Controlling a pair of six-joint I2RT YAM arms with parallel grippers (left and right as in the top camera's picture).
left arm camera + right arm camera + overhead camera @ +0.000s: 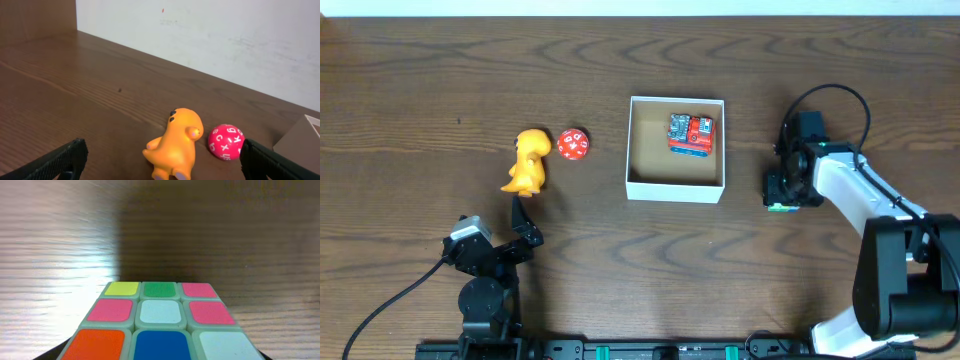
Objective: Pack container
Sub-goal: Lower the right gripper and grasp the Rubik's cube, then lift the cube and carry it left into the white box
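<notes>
The container (pixel 675 190) is a square white box with a tan bottom at mid-table; a red and blue block toy (pixel 691 133) lies in its far right corner. Its corner also shows in the left wrist view (pixel 301 142). An orange dinosaur toy (pixel 529 162) and a red lettered ball (pixel 573 145) lie left of it, also in the left wrist view (dinosaur (pixel 177 142), ball (pixel 226 141)). My left gripper (pixel 526 222) is open and empty, just short of the dinosaur. My right gripper (pixel 788 188), right of the container, is around a colour puzzle cube (pixel 160 320).
The dark wooden table runs to a white wall at the back (pixel 225 40). The right arm's white link (pixel 855 190) reaches in from the lower right. A cable (pixel 380 310) trails from the left arm's wrist.
</notes>
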